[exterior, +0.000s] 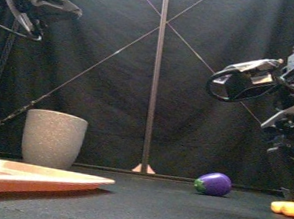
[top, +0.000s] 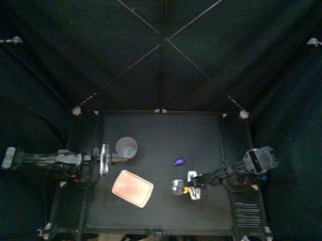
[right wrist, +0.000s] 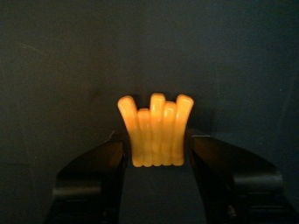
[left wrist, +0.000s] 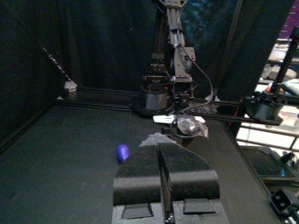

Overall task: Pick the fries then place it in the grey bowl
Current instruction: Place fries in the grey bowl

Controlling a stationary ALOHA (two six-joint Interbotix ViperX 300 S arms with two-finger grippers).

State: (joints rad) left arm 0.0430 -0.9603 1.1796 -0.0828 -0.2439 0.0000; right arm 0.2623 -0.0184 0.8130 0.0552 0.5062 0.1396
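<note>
- Up front on the right, the bunch of yellow-orange plastic fries [right wrist: 156, 122] is lying on the table, with the right gripper [right wrist: 158, 150] spread wide and its jaws straddling the lower end.
- I'd be squeezing square across the bunch, then lifting clear of the small purple toy [exterior: 212, 183].
- Farther back-left, the tall grey speckled cup [exterior: 54, 137] is standing upright; the left gripper [left wrist: 163, 171] is idling near it, jaws pinched together.
- Only the right wrist camera is showing that straddle; the front view is barely catching the fries.
</note>
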